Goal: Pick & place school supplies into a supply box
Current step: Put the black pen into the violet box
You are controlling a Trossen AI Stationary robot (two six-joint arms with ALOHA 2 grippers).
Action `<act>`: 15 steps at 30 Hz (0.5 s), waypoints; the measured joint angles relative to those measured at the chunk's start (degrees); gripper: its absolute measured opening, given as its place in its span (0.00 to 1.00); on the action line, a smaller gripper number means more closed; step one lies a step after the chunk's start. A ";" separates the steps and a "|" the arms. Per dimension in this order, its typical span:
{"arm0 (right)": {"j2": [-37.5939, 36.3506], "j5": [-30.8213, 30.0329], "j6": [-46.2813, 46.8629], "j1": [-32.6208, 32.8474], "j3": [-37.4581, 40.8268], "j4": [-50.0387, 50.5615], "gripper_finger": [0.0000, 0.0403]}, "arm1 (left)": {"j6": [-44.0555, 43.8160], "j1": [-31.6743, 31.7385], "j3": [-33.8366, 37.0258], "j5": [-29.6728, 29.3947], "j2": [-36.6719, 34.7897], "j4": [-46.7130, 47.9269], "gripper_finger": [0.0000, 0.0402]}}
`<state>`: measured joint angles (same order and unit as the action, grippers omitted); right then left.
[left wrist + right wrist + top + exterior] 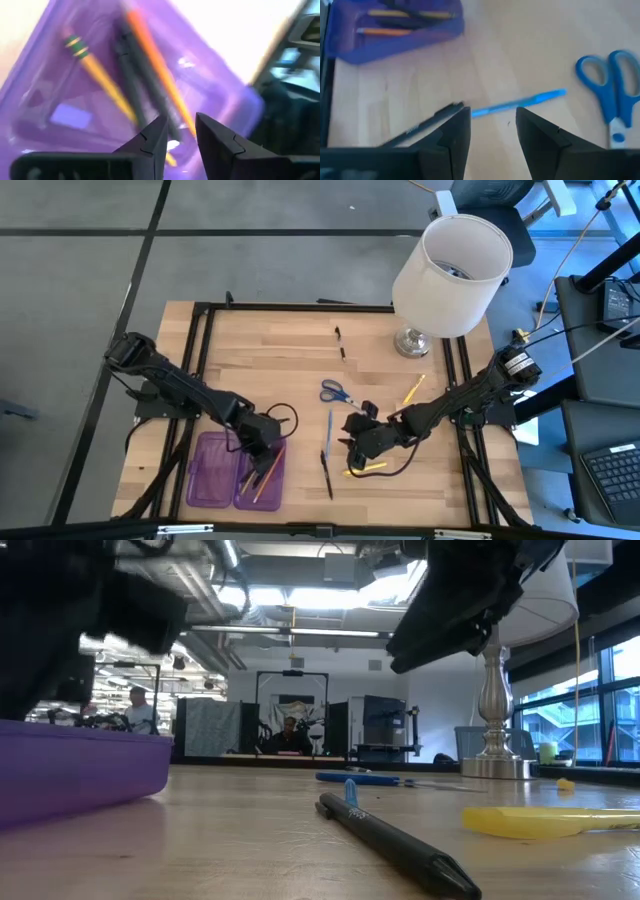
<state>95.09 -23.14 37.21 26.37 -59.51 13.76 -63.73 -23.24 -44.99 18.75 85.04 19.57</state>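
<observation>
The purple supply box lies open near the table's front left. Its right half holds a yellow pencil, two black pens and an orange pen, all lying flat. My left gripper hovers open just over that half, with nothing between its fingers. My right gripper stands open above the table's middle, over a blue pen. A black pen and blue-handled scissors lie close by.
A yellow pen lies under the right arm, a yellow pencil farther right, and a short black pen toward the far edge. A white lamp stands at the far right. The box's left half is bare.
</observation>
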 joint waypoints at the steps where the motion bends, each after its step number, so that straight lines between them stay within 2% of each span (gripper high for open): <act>1: 0.00 1.22 0.06 0.00 0.00 0.56 0.40 | 0.57 0.16 0.00 -0.18 -1.10 -0.85 0.24; 6: 0.02 5.30 1.36 0.02 0.00 1.81 0.40 | 8.05 1.35 0.00 -1.82 -5.39 -9.54 0.23; 15: 0.02 5.27 1.40 0.12 0.00 2.18 0.40 | 29.44 2.05 0.00 -5.47 -6.57 -29.02 0.22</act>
<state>95.11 -17.87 38.61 26.49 -59.51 15.94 -34.29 -21.19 -44.99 13.29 78.48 -9.46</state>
